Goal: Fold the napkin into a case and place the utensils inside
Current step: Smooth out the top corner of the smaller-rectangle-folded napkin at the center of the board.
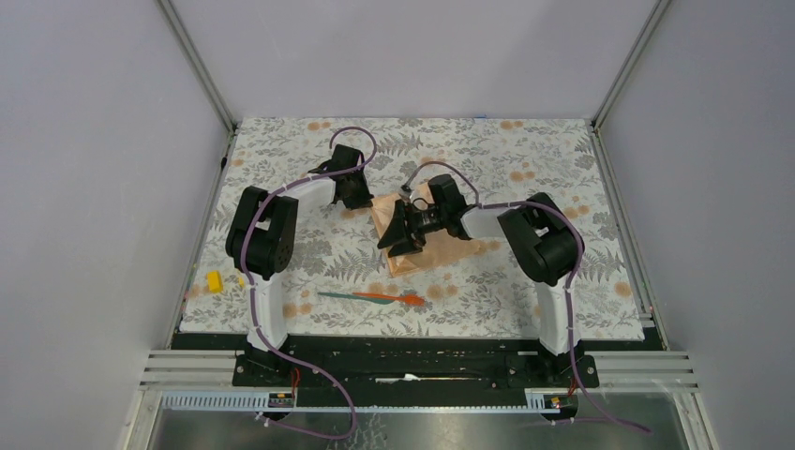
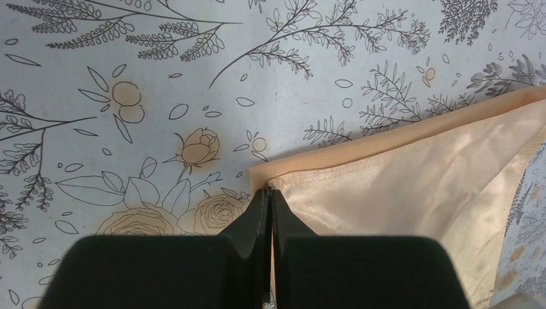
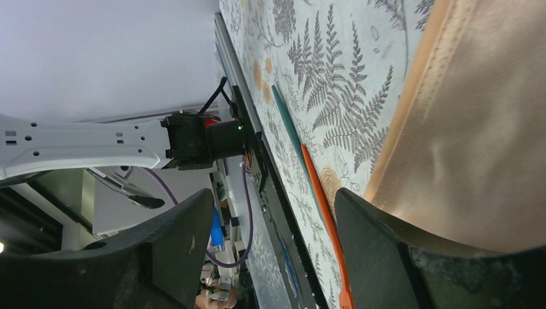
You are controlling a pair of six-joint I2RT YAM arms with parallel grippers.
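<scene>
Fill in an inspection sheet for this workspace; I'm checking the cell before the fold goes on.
Surface: grey floral tablecloth, lying flat.
Job's things: peach napkin mid-table, partly under the arms; teal utensil and orange utensil in line near the front, outside the napkin.
Clutter: small yellow block at the left edge.
Grippers: left pincer shut, tips at the napkin's corner; right pincer open beside the napkin's edge.
Cables: purple cable looping along both arms.
Surroundings: plain white walls, metal frame.
</scene>
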